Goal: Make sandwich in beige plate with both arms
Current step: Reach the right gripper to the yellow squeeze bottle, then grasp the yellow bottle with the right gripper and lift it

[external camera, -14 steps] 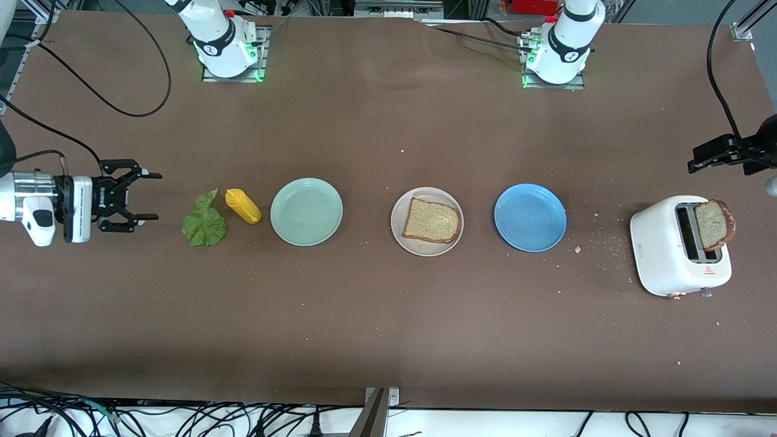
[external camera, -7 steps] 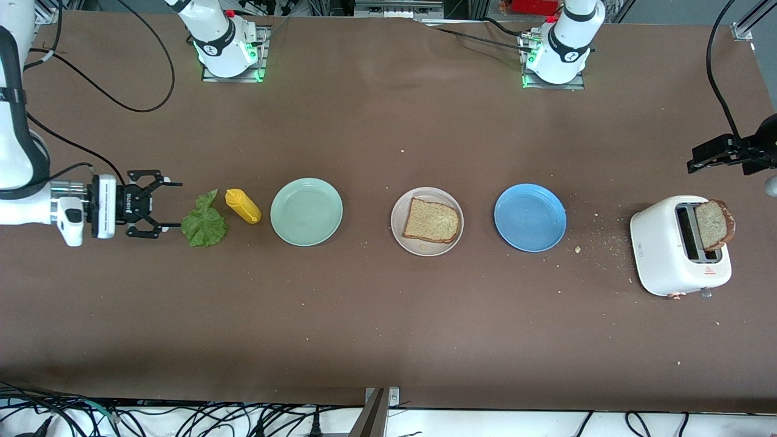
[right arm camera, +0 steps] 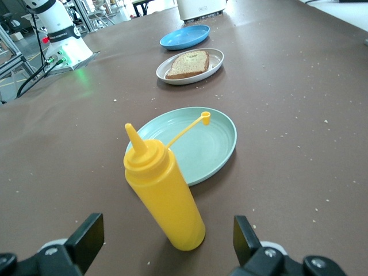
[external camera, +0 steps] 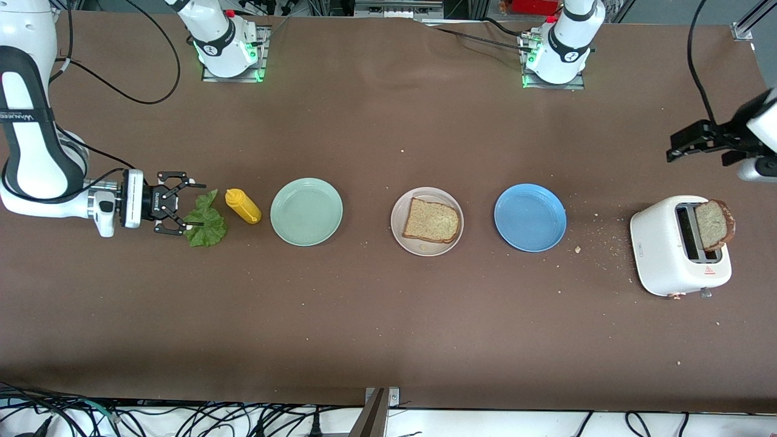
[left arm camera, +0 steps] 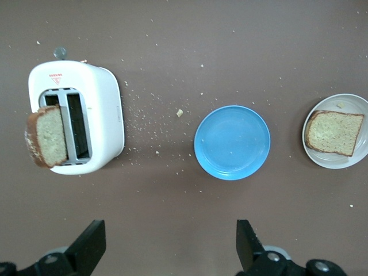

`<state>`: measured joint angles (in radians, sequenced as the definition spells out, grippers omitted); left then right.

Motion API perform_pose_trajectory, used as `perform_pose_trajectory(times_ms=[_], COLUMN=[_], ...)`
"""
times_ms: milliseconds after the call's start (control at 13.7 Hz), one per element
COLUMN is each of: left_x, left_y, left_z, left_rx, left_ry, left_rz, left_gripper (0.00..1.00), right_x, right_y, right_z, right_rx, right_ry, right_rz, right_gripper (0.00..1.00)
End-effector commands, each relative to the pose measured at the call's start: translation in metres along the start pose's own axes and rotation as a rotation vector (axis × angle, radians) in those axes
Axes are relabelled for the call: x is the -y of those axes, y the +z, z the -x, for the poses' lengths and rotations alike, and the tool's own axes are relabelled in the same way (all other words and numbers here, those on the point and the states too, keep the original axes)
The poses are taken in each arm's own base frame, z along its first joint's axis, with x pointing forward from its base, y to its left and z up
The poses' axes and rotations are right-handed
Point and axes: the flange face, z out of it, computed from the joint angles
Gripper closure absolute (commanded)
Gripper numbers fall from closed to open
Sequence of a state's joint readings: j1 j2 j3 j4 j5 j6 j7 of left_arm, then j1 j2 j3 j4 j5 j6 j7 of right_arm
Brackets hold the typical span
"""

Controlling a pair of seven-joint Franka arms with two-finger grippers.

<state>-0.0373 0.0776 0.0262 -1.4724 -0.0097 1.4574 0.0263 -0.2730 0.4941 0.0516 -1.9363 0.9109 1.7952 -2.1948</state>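
You have a long brown table (external camera: pixel 388 315) dusted with crumbs, cables trailing off its edges. The beige plate (external camera: pixel 399 233) sits mid-table between a mint plate (external camera: pixel 306 212) and a blue plate (external camera: pixel 530 217); it is round, pale and shallow with a raised rim, and it carries one square brown slice (external camera: pixel 431 220) with a dark crust. The lettuce (external camera: pixel 206 221), crinkled and green, lies flat on the table toward the right arm's end, just beside a yellow bottle (external camera: pixel 243 206) with its cap hanging off on a strap. A second slice (external camera: pixel 714 224) stands tilted out of a slot in the white toaster (external camera: pixel 671 255) at the left arm's end; a red warning triangle marks the toaster's side.

Your right gripper (external camera: pixel 189 206) is coming down near the lettuce, still above the table, fingers spread wide but not yet around the leaf, nothing pinched; the beige plate is well apart from it. The word on that arm's white link is too small to read surely. Your left gripper (external camera: pixel 689 142) hangs over bare table near the toaster, fingers spread, empty
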Motion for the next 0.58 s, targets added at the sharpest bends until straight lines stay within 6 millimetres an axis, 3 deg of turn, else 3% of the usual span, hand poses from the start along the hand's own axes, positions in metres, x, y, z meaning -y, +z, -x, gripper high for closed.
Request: perform_pose_trajectory(times_ms=[0, 146, 509], left_x=[0.007, 0.013, 0.004], left_y=[0.004, 0.004, 0.003], left_z=[0.023, 0.023, 0.017], left_rx=[-0.016, -0.018, -0.019], left_ry=[-0.032, -0.043, -0.026], left_rz=[0.018, 0.018, 0.013], left_gripper=[0.00, 0.00, 0.00], right_x=[0.000, -0.001, -0.001], right_y=[0.016, 0.023, 0.045], right_z=[0.010, 0.018, 0.033], right_rx=[-0.041, -0.044, -0.059], right_ry=[-0.098, -0.158, -0.242], right_rz=[0.014, 0.009, -0.012], right_gripper=[0.00, 0.00, 0.00])
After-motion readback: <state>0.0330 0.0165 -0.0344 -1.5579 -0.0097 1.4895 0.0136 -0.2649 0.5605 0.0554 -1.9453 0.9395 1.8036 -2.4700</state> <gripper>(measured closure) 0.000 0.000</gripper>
